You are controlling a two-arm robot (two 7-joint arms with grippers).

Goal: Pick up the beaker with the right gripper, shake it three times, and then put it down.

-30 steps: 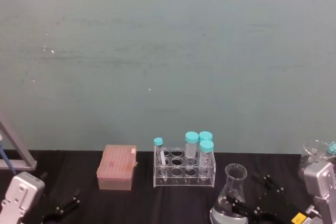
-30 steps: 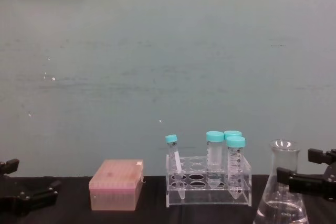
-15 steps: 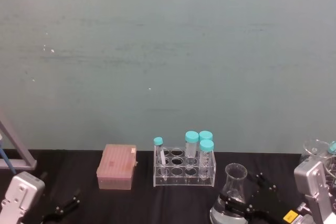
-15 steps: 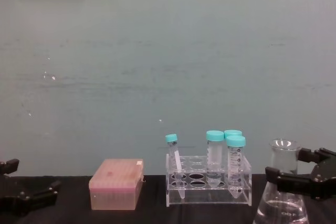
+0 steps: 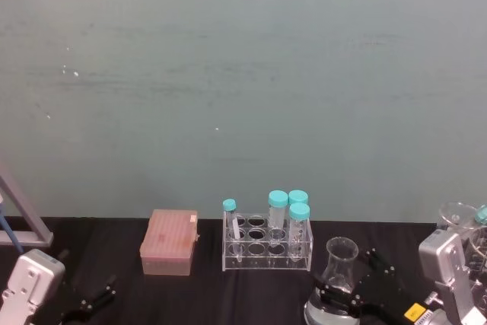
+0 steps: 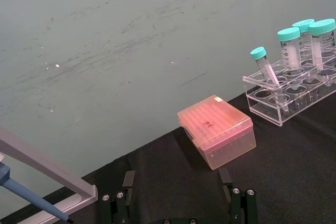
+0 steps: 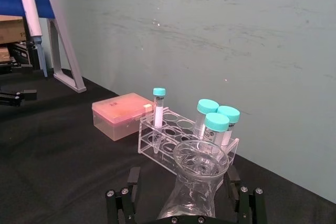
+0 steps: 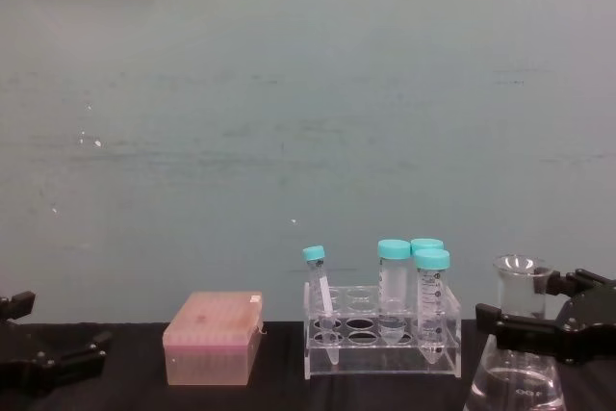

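beaker: beaker point(image 7: 195, 192) upright on the worktop point(image 5: 228, 298), front right; clear liquid low in the base
right pincer: right pincer point(image 7: 182, 176) released; one finger on each side of the neck, below the rim; glass not clamped as far as I can tell
step: close on the neck; lift and shakes not yet done, so early in the task
how: centre the neck, close slow and square; grip under the flare so it can't slide; lift straight before shaking; keep shakes small, the mouth is open
left pincer: left pincer point(image 6: 176, 179) released; parked low at far left, well apart
around: rack point(image 5: 266, 253) of teal-capped tubes just beside the beaker, behind-left; pink tip box point(image 5: 169, 243) beyond it; glassware point(image 5: 456, 215) at right edge by the arm
in the way: rack is the closest hazard; judge sideways swings risky, shake clear above it
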